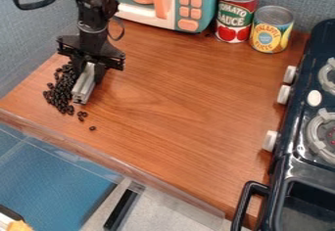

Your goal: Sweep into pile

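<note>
Along the left part of the brown wood-grain tabletop (170, 93), dark, glossy, bean-like pieces (62, 88) lie in an elongated heap, taken as the landmark. Strays noted: a few dark pieces (82, 115) just off the heap's near end, and one single piece (92, 128) a little farther out, toward the table's near edge. Right beside the heap, on the side facing the middle of the table, is a silver-grey, ridged straight bar (81, 90), aslant, its lower end close to the pieces. Whether the bar touches the tabletop, I cannot tell.

Hand state: the black two-finger gripper (89, 68) is pinching the bar's upper part, one finger on each side. The black robot arm (95, 10) hangs down above the heap's far end.

Beyond the heap, toward the back and right: a teal-and-white toy microwave (208, 5) with orange buttons. Farther right of the heap, next to the microwave, two upright cans: one with a red-and-green label showing tomatoes (235, 12), one shorter, yellow and blue (270, 29). Well apart from the heap, across the table: a dark blue toy stove (288, 151) with white knobs (270, 141) and grey burners (321, 132).
</note>
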Robot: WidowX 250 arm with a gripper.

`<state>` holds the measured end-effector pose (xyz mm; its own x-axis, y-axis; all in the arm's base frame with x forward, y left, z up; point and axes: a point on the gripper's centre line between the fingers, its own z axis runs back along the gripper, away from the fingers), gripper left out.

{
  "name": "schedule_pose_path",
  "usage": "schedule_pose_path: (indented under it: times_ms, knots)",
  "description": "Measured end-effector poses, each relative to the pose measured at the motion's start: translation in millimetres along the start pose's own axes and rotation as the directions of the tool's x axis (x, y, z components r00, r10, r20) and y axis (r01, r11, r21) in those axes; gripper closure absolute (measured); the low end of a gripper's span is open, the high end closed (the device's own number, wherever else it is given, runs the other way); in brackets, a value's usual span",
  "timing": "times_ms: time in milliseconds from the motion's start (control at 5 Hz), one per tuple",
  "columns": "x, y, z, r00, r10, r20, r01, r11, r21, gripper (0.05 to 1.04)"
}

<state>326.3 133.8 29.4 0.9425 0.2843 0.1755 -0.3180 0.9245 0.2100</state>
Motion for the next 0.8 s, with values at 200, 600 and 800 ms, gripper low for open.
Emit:
schedule_pose_path:
  times_ms: [200, 600, 800]
  knots:
    - [10.2, -27.2, 37.2, 0.997, 0.071, -0.032, -0.074, 0.990, -0.117, 0.691]
    - [-1.0, -99.7, 77.2, 0.999, 0.039, -0.038, -0.045, 0.984, -0.170, 0.691]
    - [-16.1, -130.3, 57.0, 0.999, -0.029, -0.032, 0.026, 0.995, -0.101, 0.691]
